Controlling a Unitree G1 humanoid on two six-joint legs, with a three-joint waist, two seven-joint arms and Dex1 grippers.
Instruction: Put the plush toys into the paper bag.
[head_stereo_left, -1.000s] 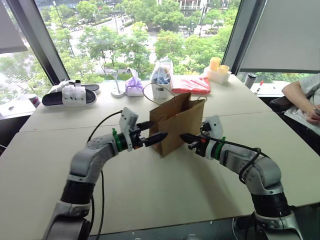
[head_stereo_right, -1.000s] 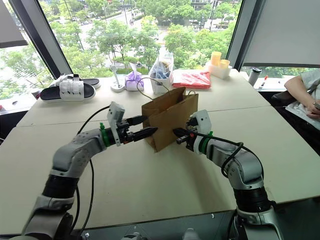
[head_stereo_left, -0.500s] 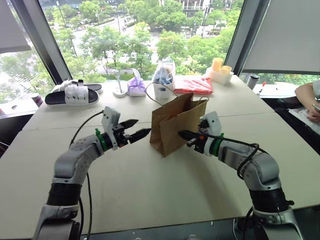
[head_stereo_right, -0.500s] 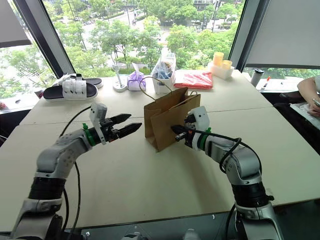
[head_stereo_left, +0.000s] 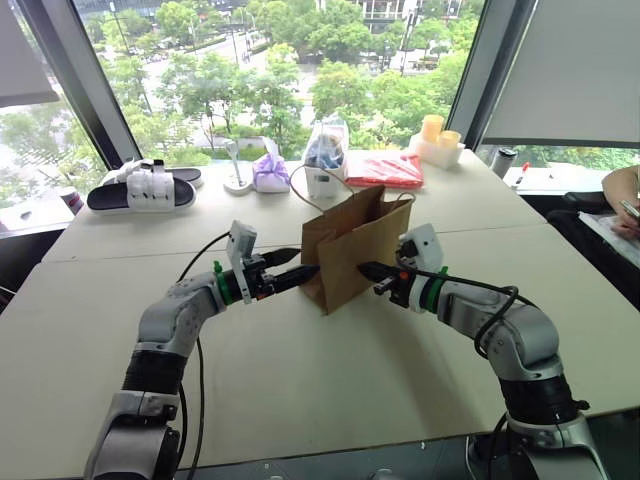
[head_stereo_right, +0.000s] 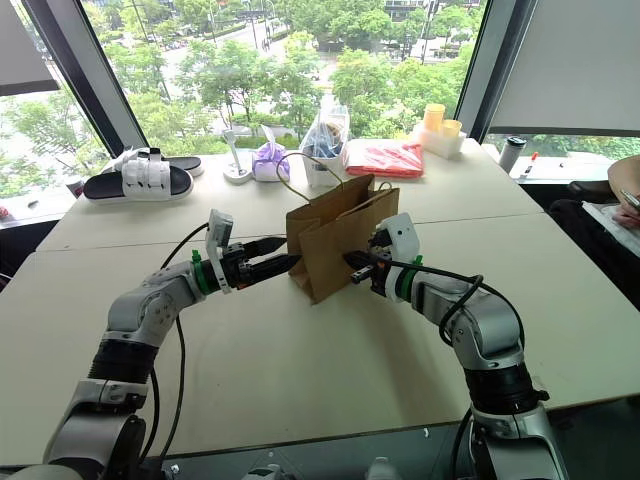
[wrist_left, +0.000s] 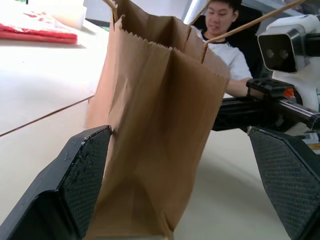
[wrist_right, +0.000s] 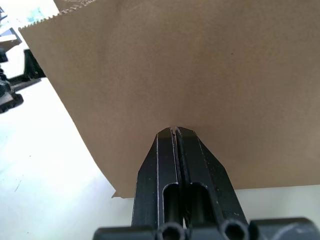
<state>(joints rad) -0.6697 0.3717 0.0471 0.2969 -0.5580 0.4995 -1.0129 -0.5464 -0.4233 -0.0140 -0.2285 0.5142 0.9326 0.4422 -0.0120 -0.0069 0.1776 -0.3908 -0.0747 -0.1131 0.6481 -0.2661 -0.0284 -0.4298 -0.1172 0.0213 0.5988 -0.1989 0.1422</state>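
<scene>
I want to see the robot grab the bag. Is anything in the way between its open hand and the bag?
Nothing visible is. The left gripper is open, and the bag's near corner stands right between its two fingers. On the bag's other side, the right gripper is shut, its tips at the paper.

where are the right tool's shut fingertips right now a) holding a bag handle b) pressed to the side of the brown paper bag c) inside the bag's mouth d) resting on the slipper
b: the right tool has its shut tips against the flat side of the paper bag, below the rim.
</scene>
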